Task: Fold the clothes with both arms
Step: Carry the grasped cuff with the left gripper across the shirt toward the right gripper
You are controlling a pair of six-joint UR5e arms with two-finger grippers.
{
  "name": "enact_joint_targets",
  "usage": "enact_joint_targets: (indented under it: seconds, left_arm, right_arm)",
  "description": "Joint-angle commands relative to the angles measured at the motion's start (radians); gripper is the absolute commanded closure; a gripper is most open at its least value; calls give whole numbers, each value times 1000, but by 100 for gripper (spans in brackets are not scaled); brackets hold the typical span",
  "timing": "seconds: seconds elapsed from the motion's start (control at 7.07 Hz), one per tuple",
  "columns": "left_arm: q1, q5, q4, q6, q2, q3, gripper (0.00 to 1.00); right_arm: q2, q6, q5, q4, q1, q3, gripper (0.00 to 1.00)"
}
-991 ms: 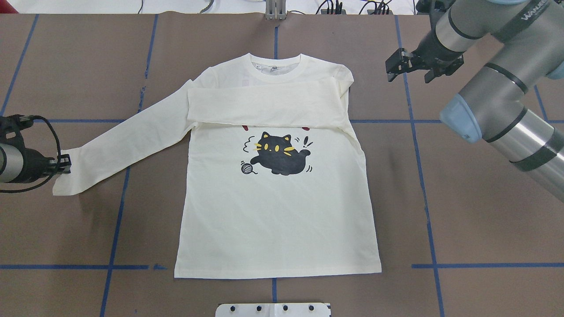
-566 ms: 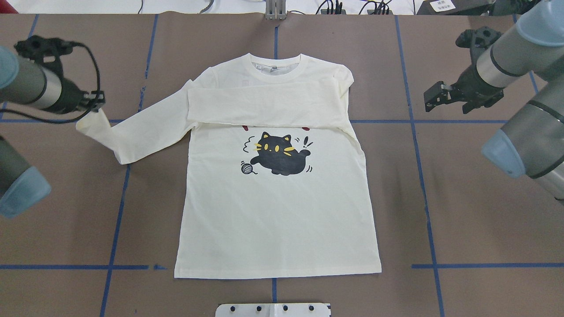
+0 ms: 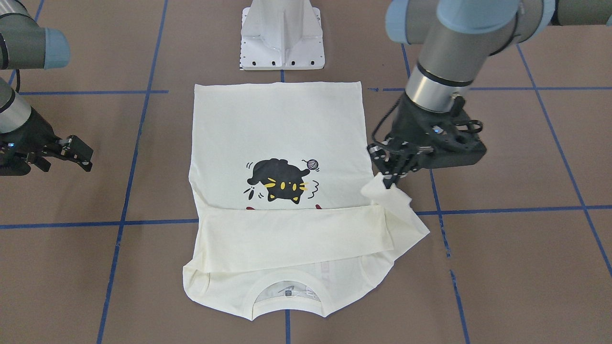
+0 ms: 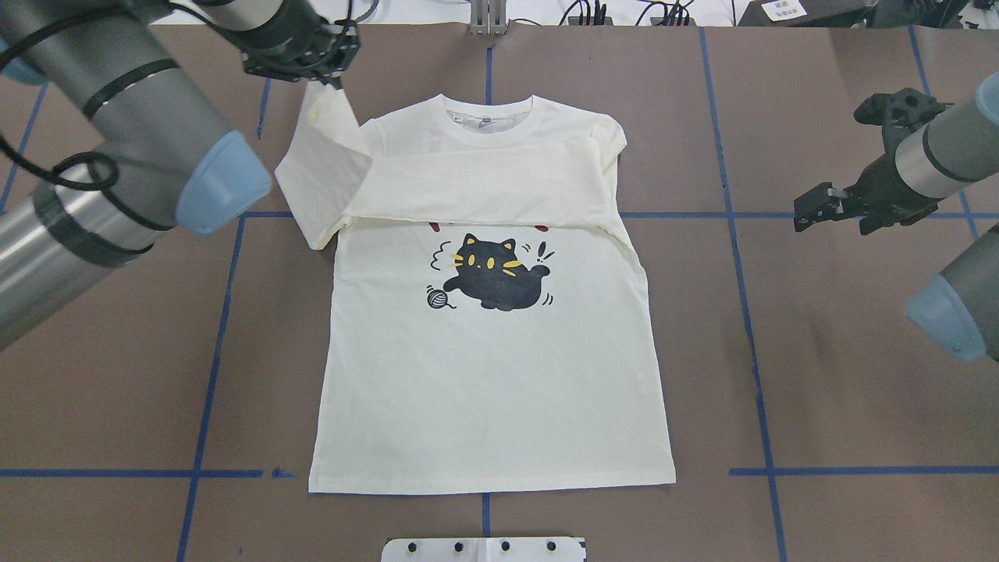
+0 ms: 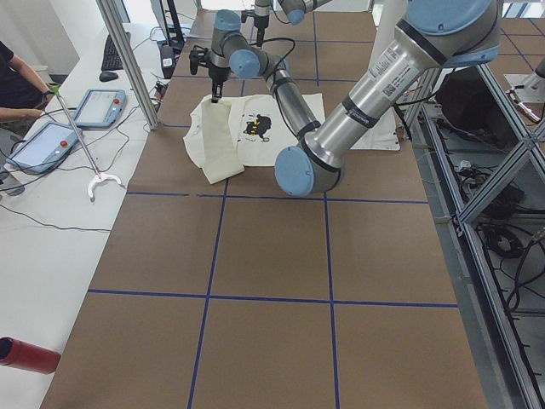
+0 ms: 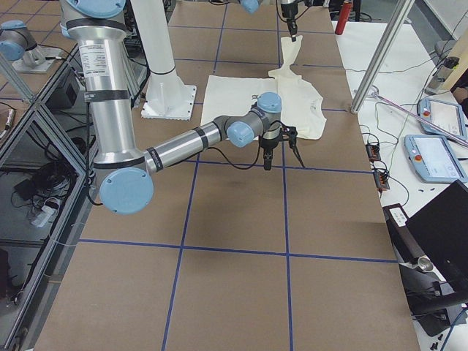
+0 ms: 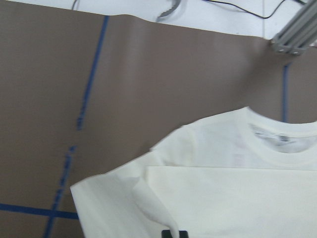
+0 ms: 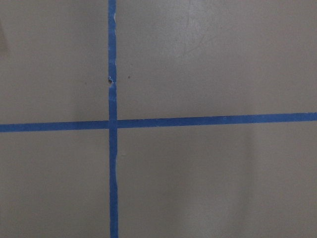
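The cream T-shirt (image 4: pixel 492 375) lies flat on the table with its black cat print (image 4: pixel 492 273) facing up. One sleeve (image 4: pixel 468 187) is folded across the chest. My left gripper (image 4: pixel 328 78) is shut on the cuff of the other sleeve (image 4: pixel 320 156) and holds it lifted beside the collar; in the front view this gripper (image 3: pixel 389 177) hangs over the sleeve (image 3: pixel 397 210). The left wrist view looks down on the collar and shoulder (image 7: pixel 223 173). My right gripper (image 4: pixel 831 225) hovers open and empty over bare table, well to the shirt's right (image 3: pixel 64 160).
The white pedestal base (image 3: pixel 282 38) stands at the robot's edge of the table. Blue tape lines (image 8: pixel 113 124) cross the brown table cover. A side bench holds tablets (image 5: pixel 98 106), with a person (image 5: pixel 17 77) beside it. A red cylinder (image 5: pixel 25 354) lies at the near corner.
My left gripper has carried the sleeve cuff up off the table, away from the robot and inward to beside the collar. The right gripper has drawn outward and back toward the robot.
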Motion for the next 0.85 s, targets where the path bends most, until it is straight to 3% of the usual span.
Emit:
enact_joint_targets:
  seconds: [0.0,0.14,0.28,0.71]
  left_arm:
    - [88,-4,-221,-201,-212,306,100]
    - [125,47,-312,-212,-231,406,100]
    - [145,80,-347,-222,-233,440,100]
    - [200,113,-515,-301,-331,656,100]
  right_arm:
    - [-6,1,-5,3,1,-1,0]
    - [-5,3,-5,3,0,-1,0]
    - [-3,7,-5,3,-2,-3,0]
    - [15,6,-3,5,-2,-42,0]
